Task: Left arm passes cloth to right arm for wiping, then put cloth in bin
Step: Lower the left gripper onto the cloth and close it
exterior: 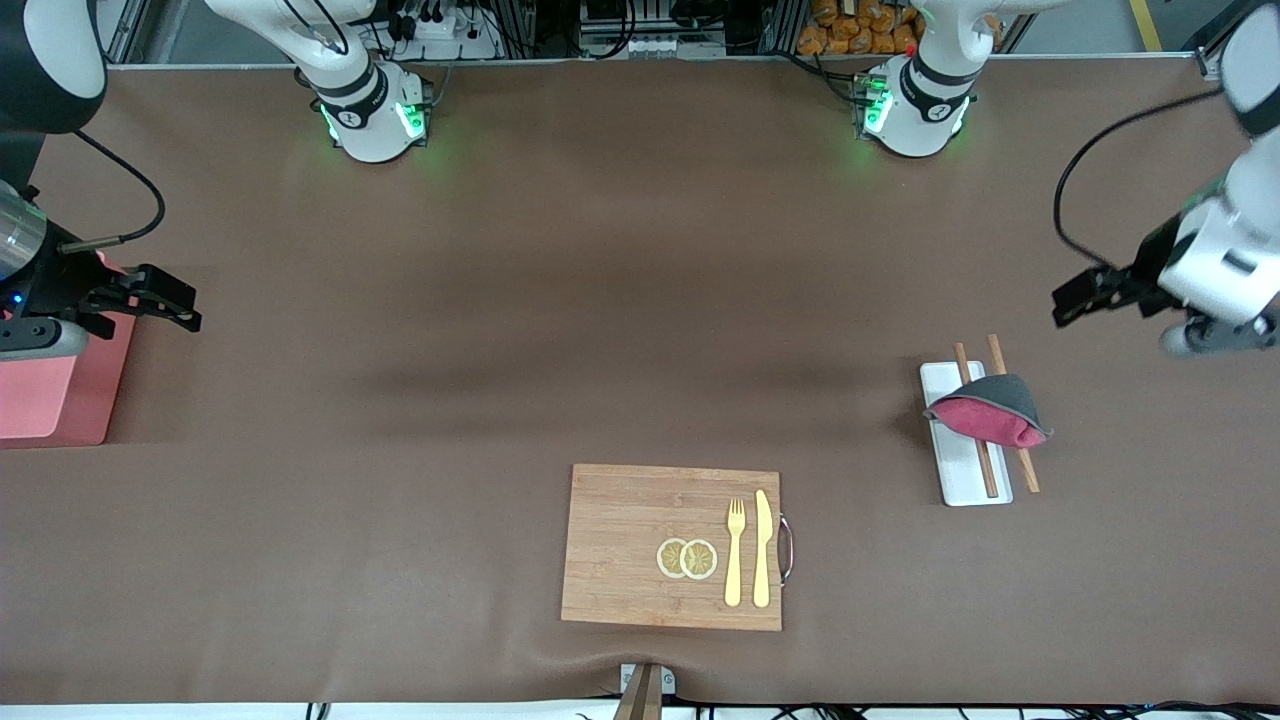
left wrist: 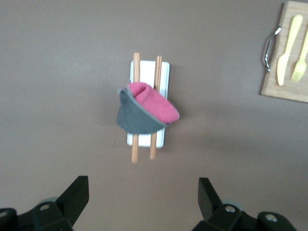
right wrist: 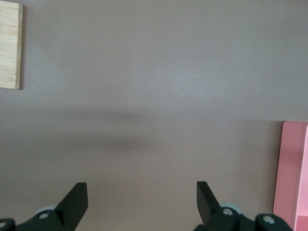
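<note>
- Lying folded on the white tray [exterior: 958,480] across two chopsticks [exterior: 1026,470] — the cloth [exterior: 985,412], at about 2 o'clock from the cutting board [exterior: 640,510].
- Hovering over bare table near the cloth, jaws spread wide and holding nothing — the left gripper [exterior: 1075,296].
- Hanging beside the pink bin [exterior: 60,400] at the right arm's end of the table, jaws wide too, empty — the right gripper [exterior: 170,300].

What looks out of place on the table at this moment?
The cloth lies crumpled on top of the chopsticks and the white tray, toward the left arm's end of the table. One chopstick sits half off the tray.
</note>
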Tool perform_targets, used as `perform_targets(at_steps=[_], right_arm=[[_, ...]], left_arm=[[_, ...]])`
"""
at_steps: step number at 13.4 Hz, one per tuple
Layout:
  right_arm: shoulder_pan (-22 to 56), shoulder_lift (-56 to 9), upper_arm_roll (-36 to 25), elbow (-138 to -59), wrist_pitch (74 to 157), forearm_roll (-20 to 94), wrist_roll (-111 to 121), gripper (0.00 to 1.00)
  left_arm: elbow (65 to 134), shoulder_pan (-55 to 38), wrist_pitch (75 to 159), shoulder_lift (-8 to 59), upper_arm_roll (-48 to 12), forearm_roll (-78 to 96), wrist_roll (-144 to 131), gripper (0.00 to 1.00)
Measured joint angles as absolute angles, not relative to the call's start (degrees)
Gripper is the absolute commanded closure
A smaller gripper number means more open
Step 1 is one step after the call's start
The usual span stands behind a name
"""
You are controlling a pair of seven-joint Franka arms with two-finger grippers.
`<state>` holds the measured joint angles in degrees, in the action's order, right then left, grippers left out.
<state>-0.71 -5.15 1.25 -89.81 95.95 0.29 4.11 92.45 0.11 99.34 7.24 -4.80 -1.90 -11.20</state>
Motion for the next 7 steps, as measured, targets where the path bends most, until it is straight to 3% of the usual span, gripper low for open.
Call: perform_targets(at_steps=[7], right_arm=[[-0.7,-5.3,1.3,-89.8,96.0,0.3,4.1,0.0]], left_arm=[[97.3,2.9,116.1,19.7,-4.3,-2.0,-10.8,0.0]])
